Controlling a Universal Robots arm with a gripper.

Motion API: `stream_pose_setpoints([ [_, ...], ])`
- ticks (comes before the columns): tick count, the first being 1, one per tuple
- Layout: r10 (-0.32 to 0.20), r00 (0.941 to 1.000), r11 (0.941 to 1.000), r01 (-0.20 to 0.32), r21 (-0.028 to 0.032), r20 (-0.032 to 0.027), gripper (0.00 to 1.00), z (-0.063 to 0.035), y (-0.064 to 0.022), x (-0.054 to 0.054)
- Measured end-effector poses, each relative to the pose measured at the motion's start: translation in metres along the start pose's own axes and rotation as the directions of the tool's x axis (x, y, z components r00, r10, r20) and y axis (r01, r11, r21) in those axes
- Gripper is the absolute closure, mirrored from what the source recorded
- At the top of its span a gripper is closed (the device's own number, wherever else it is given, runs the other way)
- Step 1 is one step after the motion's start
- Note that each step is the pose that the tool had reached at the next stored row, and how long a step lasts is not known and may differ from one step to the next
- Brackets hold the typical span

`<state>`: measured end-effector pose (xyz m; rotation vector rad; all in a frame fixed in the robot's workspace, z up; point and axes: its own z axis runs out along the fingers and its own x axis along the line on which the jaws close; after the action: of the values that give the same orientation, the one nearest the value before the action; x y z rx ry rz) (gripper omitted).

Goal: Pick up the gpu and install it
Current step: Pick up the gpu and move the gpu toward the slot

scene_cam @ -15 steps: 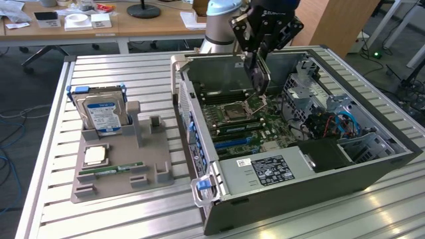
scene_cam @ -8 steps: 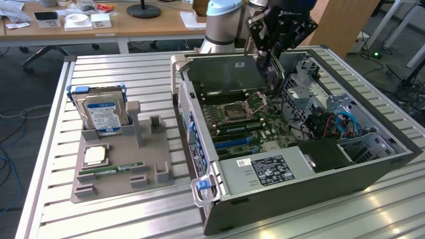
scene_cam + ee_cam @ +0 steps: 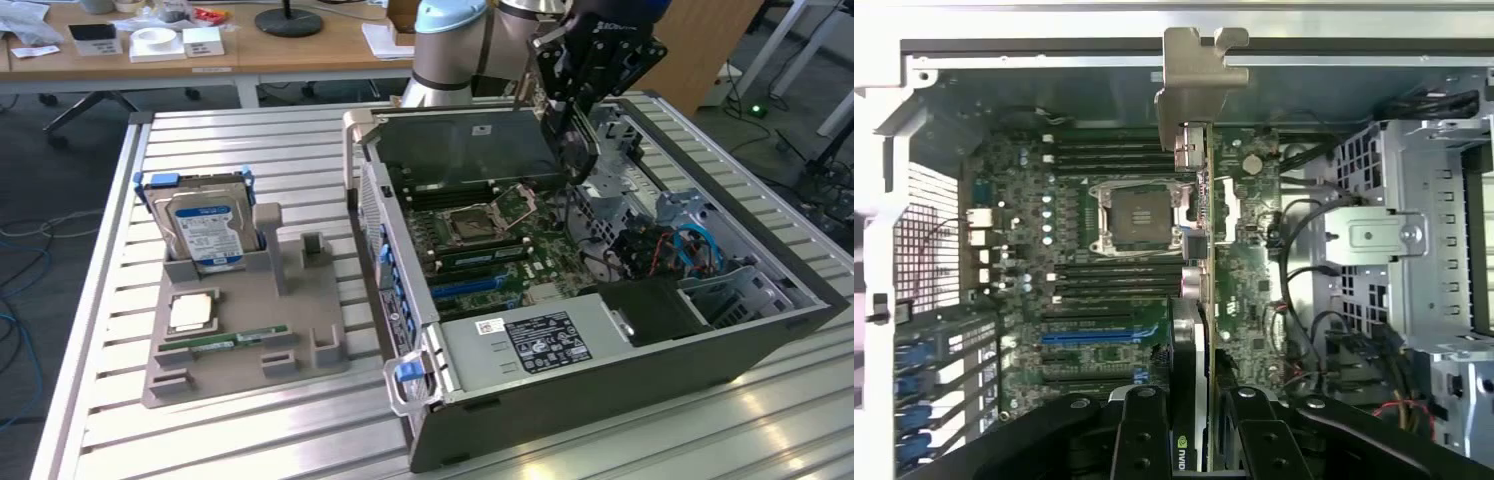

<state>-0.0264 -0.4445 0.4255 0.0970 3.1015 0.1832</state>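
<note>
My gripper (image 3: 567, 105) hangs over the open computer case (image 3: 441, 390), shut on the gpu (image 3: 578, 150). The gpu is a thin dark card held on edge, pointing down toward the motherboard (image 3: 501, 250). In the wrist view the gpu (image 3: 1201, 300) appears edge-on between my black fingers (image 3: 1142, 440), and its metal bracket (image 3: 1189, 85) is at the far end near the case wall. My gripper (image 3: 1194, 445) holds the card above the board, beside the empty CPU socket (image 3: 1139, 215) and the blue slots (image 3: 1089, 335). The card's lower edge is apart from the board.
A grey parts tray (image 3: 300, 355) stands on the slatted table at the exterior view's left, holding a blue-labelled hard drive (image 3: 203, 228), a processor (image 3: 194, 312) and a green memory stick (image 3: 220, 341). Inside the case sit a power supply (image 3: 534, 342), cables (image 3: 687, 250) and a drive cage (image 3: 1414, 250).
</note>
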Motion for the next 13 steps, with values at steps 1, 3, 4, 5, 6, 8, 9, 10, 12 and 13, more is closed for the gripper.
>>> stream_pose_setpoints([
  [1, 0.000, 1.0000, 1.0000, 0.000, -0.0001, 0.0000, 0.73, 0.0001, 0.0002, -0.004],
  [3, 0.000, 1.0000, 1.0000, 0.000, -0.0004, 0.0000, 0.73, 0.0004, 0.0006, -0.010],
  [4, 0.000, 1.0000, 1.0000, 0.000, -0.0004, 0.0000, 0.73, 0.0005, 0.0008, -0.014],
  [5, 0.000, 1.0000, 1.0000, 0.000, -0.0005, 0.0000, 0.73, 0.0006, 0.0010, -0.017],
  [6, 0.000, 1.0000, 1.0000, 0.000, -0.0006, 0.0000, 0.73, 0.0007, 0.0012, -0.020],
  [8, 0.000, 1.0000, 1.0000, 0.000, -0.0007, 0.0000, 0.73, 0.0010, 0.0017, -0.027],
  [9, 0.000, 1.0000, 1.0000, 0.000, -0.0008, -0.0001, 0.73, 0.0011, 0.0019, -0.030],
  [10, 0.000, 1.0000, 1.0000, 0.000, -0.0007, 0.0000, 0.73, 0.0012, 0.0021, -0.034],
  [12, 0.000, 1.0000, 1.0000, 0.000, -0.0009, 0.0000, 0.73, 0.0015, 0.0025, -0.040],
  [13, 0.000, 1.0000, 1.0000, 0.000, -0.0009, 0.0000, 0.73, 0.0016, 0.0027, -0.043],
])
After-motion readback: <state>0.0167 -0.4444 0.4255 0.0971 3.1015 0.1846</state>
